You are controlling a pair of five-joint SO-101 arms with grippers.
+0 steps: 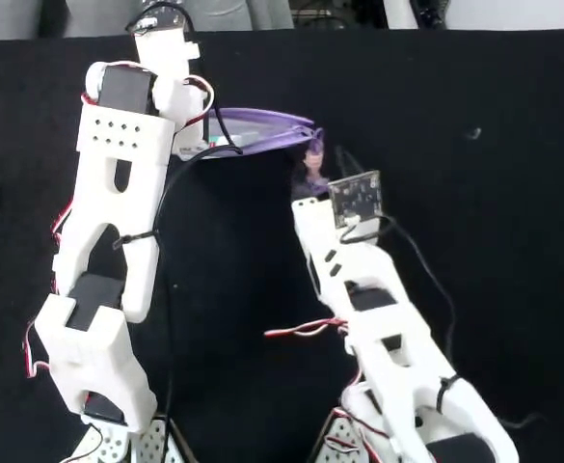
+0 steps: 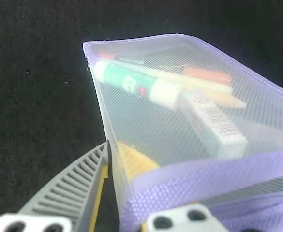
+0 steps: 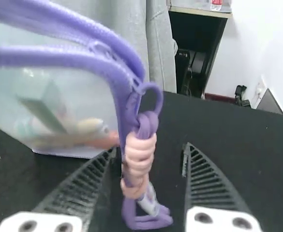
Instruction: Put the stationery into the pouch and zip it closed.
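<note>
A translucent pouch [image 1: 253, 133] with a purple zip edge is held up off the black table. My left gripper [image 2: 110, 151] is shut on its corner next to the zip tape [image 2: 204, 181]. Inside lie a green-and-white marker [image 2: 131, 82], an orange pen [image 2: 206, 75], a white eraser [image 2: 214, 121] and something yellow [image 2: 131, 157]. The two zip tapes [image 3: 59, 29] stand apart, with the slider [image 3: 134, 84] at the end nearest my right gripper. From it hangs a purple and pink pull cord [image 3: 139, 159]. My right gripper [image 3: 148, 151] is open around that cord, also seen in the high view [image 1: 310, 178].
The black table [image 1: 484, 145] stretches around both arms. Red and white cables [image 1: 306, 330] trail by the right arm's base. Behind the table are a grey curtain [image 3: 156, 38] and a dark shelf [image 3: 197, 48].
</note>
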